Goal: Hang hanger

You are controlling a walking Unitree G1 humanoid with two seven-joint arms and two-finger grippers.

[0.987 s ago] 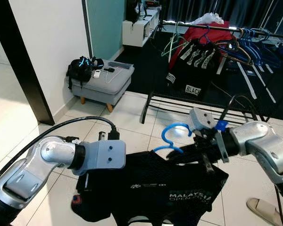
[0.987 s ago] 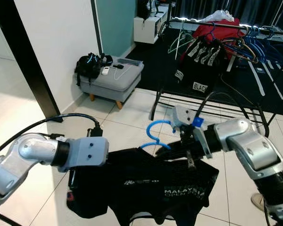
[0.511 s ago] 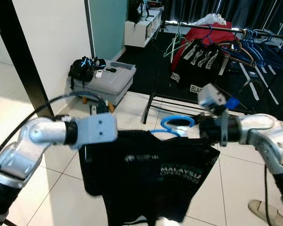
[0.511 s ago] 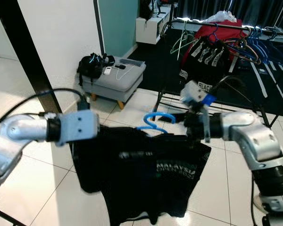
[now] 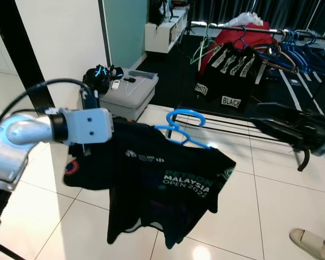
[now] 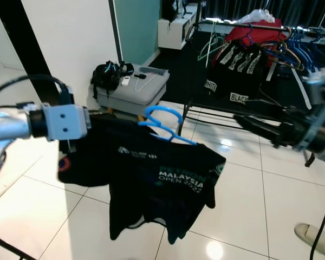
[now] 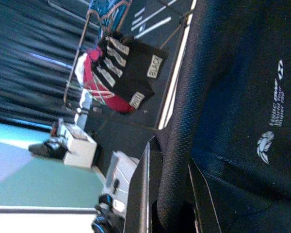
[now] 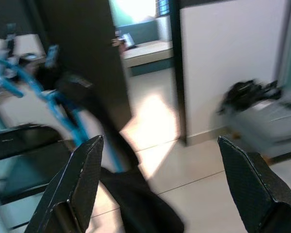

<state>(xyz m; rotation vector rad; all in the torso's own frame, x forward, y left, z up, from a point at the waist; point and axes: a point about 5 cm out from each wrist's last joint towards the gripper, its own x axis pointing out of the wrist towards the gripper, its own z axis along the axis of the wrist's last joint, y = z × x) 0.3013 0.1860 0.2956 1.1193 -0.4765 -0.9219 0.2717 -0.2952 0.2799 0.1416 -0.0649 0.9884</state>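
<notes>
Left eye view: the left gripper carries the black shirt by one shoulder, arm held out level so the cloth hangs off the floor. In the left wrist view its fingers are closed tight on a fold of the fabric. The shirt sits on a blue hanger, hook up and free at the collar, which looks like the point of the hold: that hook is what has to catch the rail.

The right gripper points left toward the shirt, apart from it. Its wrist view shows the two fingers spread wide with nothing between them, the hanger's blue arm a blur beyond.

The rail at the back is crowded with blue hangers and a red garment; my guess is a gap must be found among them.

Writing now. The shirt's chest reads "MALAYSIA OPEN" with a year I can't make out, plus small white logos, too fine to read. On the dark garment on the rack, a white tag says "BLACK". A grey stool with a bag stands by the wall.
</notes>
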